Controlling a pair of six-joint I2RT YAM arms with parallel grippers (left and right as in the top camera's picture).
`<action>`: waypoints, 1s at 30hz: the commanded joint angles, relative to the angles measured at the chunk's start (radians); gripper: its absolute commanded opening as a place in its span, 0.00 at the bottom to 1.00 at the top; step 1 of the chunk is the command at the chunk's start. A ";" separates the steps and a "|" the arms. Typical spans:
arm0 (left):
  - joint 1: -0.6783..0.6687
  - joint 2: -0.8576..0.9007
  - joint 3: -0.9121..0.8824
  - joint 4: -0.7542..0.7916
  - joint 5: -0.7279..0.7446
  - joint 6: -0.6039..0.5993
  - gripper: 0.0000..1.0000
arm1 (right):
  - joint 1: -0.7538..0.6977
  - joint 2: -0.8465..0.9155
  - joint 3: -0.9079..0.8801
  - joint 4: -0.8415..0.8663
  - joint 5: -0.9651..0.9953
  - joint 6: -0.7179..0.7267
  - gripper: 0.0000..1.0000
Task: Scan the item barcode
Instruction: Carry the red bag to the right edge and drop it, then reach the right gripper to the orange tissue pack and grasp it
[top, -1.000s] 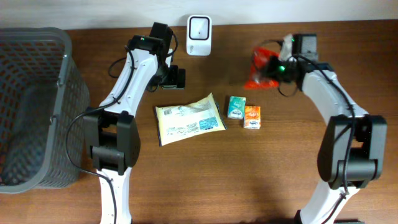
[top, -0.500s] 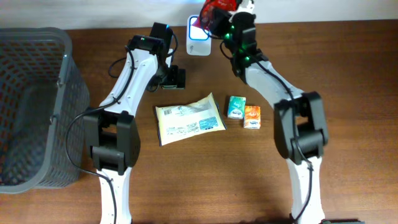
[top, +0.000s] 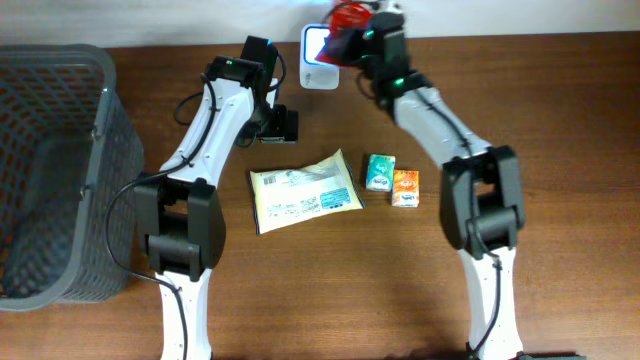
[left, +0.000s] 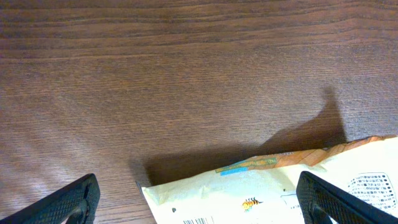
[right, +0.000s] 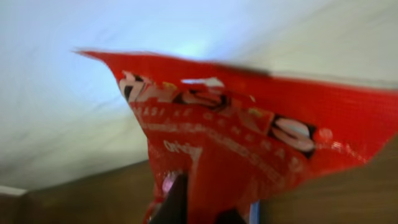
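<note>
Right tool (top: 362, 36) is recorded clamped on a red snack packet (top: 349, 14), which is held off the worktop (top: 330, 290) at the far edge, just beside the white scanner (top: 320, 45). From overhead, the packet's lower left corner is seen overlapping the scanner's upper right corner; whether the two touch cannot be told. A pale bluish light is noted on the scanner face. In the right wrist view the packet is seen blurred across the middle of the frame, with white lettering that cannot be read. Two dark fingers are visible at its lower edge, and a pale wall is seen behind. No barcode can be made out on the side shown. Left tool (top: 282, 125) is recorded with jaws wide apart and nothing between them, low over the worktop just beyond the upper edge of a cream pouch (top: 303, 190). In the left wrist view its two fingertips (left: 68, 200) are seen at the lower corners, with the pouch's top edge between them. A teal pack (top: 379, 172) and an orange pack (top: 405, 187) are noted lying side by side, touching, right of the pouch. A grey mesh basket (top: 108, 110) is seen at the left end.
</note>
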 joint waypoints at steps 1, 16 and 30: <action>0.002 0.009 0.000 0.000 0.011 -0.013 0.99 | -0.159 -0.156 0.048 -0.156 0.008 -0.019 0.04; 0.002 0.010 0.000 0.000 0.011 -0.013 0.99 | -0.842 -0.162 0.042 -0.998 0.446 -0.273 0.24; 0.002 0.009 0.000 0.000 0.011 -0.013 0.99 | -0.583 -0.161 0.038 -1.358 -0.458 -0.694 0.96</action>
